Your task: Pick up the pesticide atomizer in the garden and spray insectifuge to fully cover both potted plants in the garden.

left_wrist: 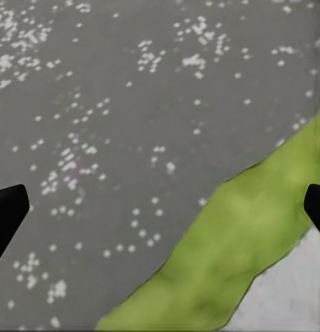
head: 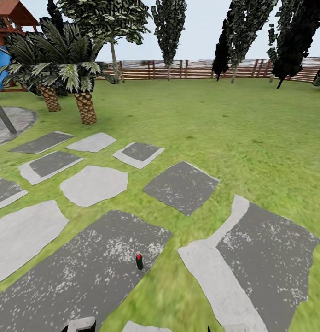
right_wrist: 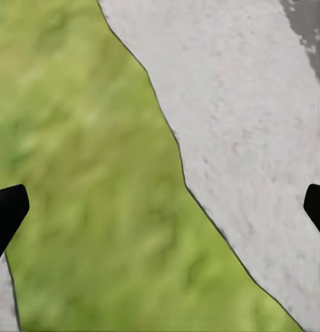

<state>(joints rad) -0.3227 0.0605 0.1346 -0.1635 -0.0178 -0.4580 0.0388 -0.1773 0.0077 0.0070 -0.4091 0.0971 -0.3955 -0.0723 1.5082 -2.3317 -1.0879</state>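
— Where was the pesticide atomizer (head: 139, 261) seen?

— Upright on a large dark speckled stepping stone (head: 81, 276), close to that slab's grassy edge, low in the head view. A red spot was noted at its top. Lawn (head: 233, 129) was spread beyond it, up to a brown slatted fence (head: 196, 69), with two thick-trunked palms (head: 67, 78) standing at the far left.

— And how were the pincers held?

— Both were spread wide. The left pincer (left_wrist: 160, 211) was pointed down at dark speckled stone and a strip of grass, with only its black fingertips (left_wrist: 6, 214) shown at the sides. The right pincer (right_wrist: 160, 211) was held likewise over grass and a pale slab (right_wrist: 249, 124). Nothing was pinched by either.
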